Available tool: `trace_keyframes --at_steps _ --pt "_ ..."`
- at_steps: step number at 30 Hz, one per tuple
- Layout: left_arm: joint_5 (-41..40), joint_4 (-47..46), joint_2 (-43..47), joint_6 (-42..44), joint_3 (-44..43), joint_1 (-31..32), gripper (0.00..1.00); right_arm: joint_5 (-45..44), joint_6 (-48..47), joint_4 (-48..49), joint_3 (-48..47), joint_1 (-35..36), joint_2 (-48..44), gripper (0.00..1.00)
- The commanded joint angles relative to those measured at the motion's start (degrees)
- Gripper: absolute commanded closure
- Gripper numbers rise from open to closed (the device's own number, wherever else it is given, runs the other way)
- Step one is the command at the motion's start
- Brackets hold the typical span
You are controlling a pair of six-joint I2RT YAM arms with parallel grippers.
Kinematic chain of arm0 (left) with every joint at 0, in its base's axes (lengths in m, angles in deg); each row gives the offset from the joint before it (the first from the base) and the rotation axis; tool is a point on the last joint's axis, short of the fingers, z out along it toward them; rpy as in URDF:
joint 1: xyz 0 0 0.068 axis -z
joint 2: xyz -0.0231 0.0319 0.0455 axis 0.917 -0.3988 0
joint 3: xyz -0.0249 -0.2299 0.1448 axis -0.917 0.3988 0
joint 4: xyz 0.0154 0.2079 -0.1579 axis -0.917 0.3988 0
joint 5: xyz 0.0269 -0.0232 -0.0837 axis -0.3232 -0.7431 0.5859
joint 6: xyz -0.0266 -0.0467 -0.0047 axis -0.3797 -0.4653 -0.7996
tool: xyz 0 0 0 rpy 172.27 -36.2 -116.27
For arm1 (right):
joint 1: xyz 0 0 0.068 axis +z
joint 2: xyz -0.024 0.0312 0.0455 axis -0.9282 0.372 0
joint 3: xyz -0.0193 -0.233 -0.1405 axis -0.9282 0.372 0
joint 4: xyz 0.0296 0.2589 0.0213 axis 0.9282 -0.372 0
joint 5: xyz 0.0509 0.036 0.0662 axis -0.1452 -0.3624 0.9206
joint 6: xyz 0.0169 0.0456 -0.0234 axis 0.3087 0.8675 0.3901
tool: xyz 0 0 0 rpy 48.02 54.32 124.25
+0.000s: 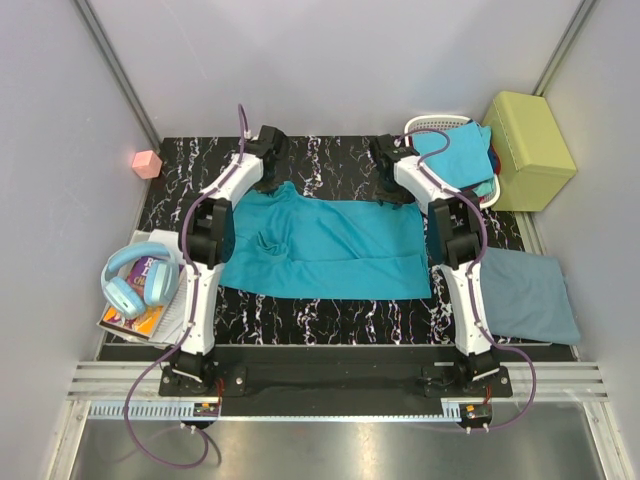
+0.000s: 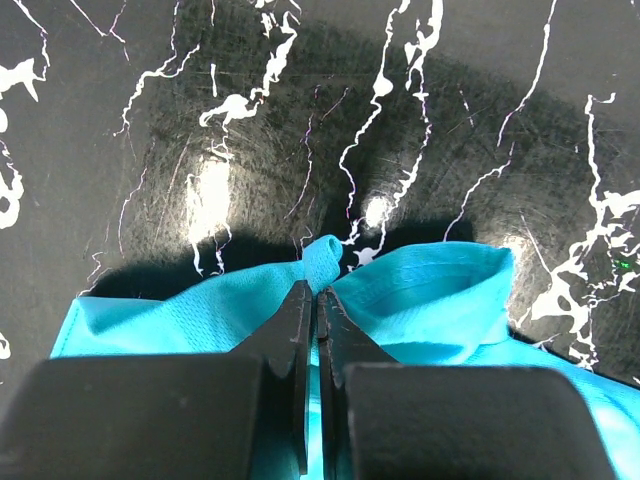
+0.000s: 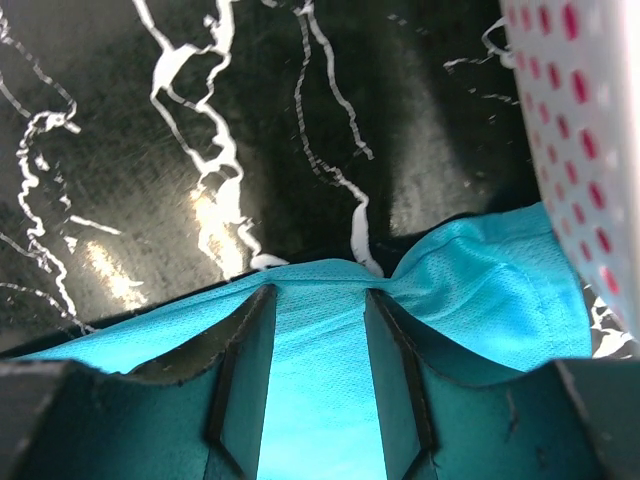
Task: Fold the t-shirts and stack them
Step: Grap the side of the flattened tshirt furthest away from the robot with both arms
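Large teal cloth t-shirt [image 1: 330, 250] spread long-axis left to right on black marbled tabletop [image 1: 320, 320]; left hand [image 2: 318, 300] clamped on its far edge, right hand [image 3: 318, 300] apart, astride that same edge

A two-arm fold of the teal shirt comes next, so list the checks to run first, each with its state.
1. Far edge of teal shirt pinched by left fingers: ok.
2. Same edge pinched by right fingers: not ok, open astride the cloth.
3. Shirt flat on table: not ok, creased left of middle.
4. Folded grey-blue shirt apart from it: ok.
5. Clearance between basket and right fingers: ok.
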Motion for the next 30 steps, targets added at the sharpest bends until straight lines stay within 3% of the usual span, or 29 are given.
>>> trace_keyframes --at_steps 1,7,16,30 --pt "0.79 -0.98 3.88 -0.58 0.28 0.05 1.00 -2.15 -0.10 -0.52 -0.62 -0.77 -2.68 0.52" --pt "0.44 -0.98 3.97 -0.58 0.46 0.05 1.00 -2.94 -0.80 0.01 1.40 -0.86 -4.88 0.52" --pt "-0.62 -0.90 3.88 -0.23 2.21 0.05 1.00 2.86 -0.19 2.03 5.62 -0.50 -13.57 0.52" --pt "-3.43 -0.98 5.99 0.03 5.20 -0.39 1.00 -5.31 -2.21 2.38 7.47 -2.61 -12.97 0.51"
